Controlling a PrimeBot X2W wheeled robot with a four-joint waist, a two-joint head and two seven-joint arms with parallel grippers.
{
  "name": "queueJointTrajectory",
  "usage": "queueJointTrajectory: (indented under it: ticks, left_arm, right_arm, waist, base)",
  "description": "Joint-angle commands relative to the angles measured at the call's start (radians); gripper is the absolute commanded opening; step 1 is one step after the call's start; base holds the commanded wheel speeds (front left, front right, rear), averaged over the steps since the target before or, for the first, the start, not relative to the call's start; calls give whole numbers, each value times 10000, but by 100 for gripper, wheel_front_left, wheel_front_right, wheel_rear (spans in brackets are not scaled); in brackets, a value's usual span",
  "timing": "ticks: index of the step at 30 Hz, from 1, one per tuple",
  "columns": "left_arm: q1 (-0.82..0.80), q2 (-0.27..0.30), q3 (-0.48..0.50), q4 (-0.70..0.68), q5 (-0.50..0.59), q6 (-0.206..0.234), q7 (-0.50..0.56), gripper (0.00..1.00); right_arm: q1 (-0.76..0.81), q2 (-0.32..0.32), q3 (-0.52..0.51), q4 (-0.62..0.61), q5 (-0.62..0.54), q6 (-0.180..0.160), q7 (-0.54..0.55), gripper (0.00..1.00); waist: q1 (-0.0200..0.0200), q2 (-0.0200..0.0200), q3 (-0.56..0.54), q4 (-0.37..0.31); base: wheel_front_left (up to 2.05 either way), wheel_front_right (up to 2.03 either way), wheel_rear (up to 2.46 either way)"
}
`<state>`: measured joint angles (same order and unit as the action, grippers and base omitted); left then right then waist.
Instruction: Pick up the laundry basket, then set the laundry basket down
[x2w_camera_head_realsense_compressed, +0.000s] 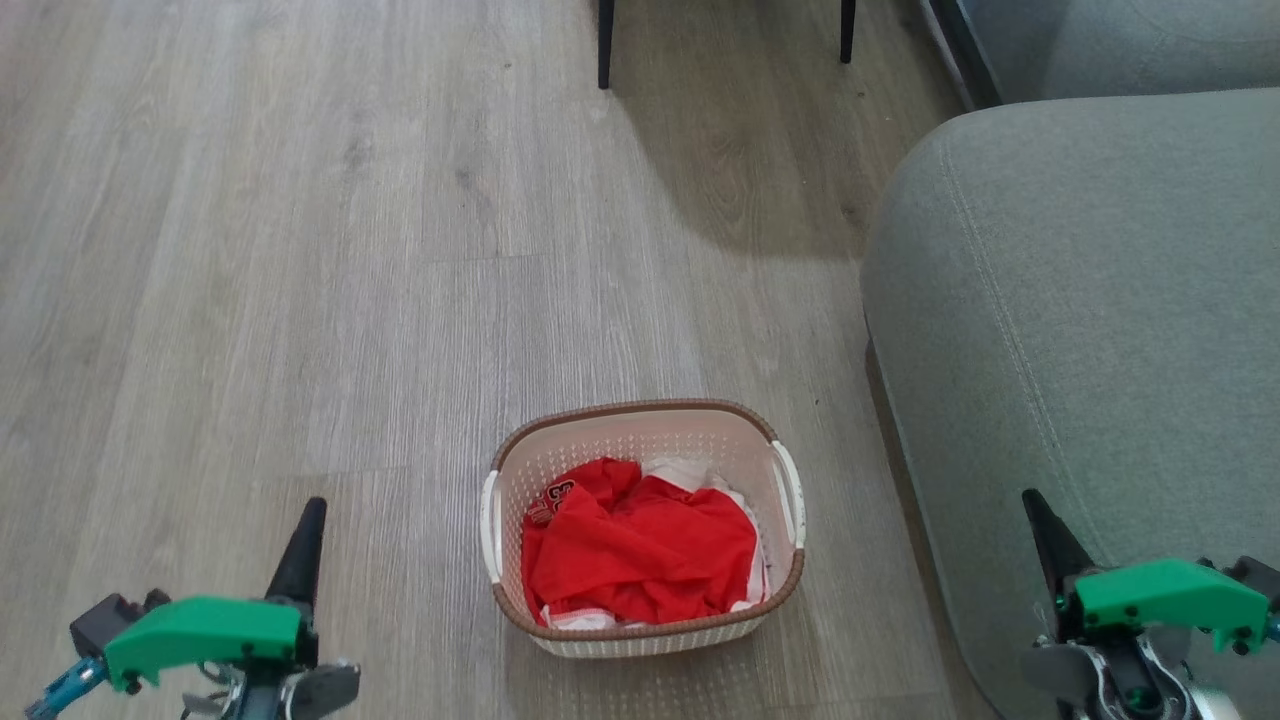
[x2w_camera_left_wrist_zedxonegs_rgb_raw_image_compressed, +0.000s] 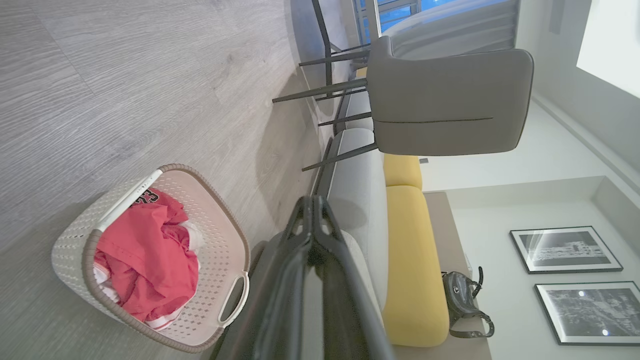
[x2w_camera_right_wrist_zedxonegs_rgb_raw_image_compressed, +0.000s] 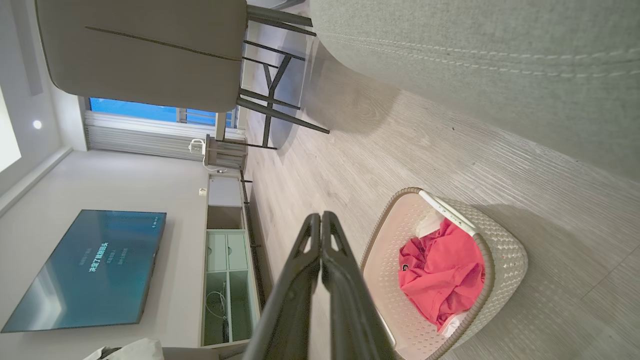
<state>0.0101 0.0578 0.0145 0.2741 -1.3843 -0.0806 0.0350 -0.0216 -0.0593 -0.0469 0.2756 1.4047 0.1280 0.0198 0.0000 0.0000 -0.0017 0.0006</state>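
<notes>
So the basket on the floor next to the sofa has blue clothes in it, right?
Not blue: the clothes in the basket are red, as the head view shows. The basket does stand on the floor next to the sofa.

Laundry basket: holey pale plastic, woven-look brown rim. Red cloth inside, soft. Floor: matt wood. Sofa: rough grey fabric.

We cannot read the Chinese characters on the TV, nor the print on the red shirt in the basket.
</notes>
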Motion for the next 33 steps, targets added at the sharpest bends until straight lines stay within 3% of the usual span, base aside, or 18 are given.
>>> queueJointTrajectory:
  ticks: [1,20,33]
  left_arm:
    - [-680,80,382,-303,-182,-124,45,0]
    - [-1156,58,803,-295,-2347,-493,624,0]
    - [-1168,37,841,-294,-2368,-500,660,0]
  right_arm:
    - [-555,-159,79,-331,210,23,68,0]
    - [-827,-154,-321,-329,2278,27,648,0]
    - [-837,-119,-379,-325,2281,27,701,0]
  waist:
    - [0,0,1,0]
    - [0,0,47,-6]
    - [0,0,48,-6]
  base:
    - [0,0,0]
    - [0,0,0]
    - [0,0,0]
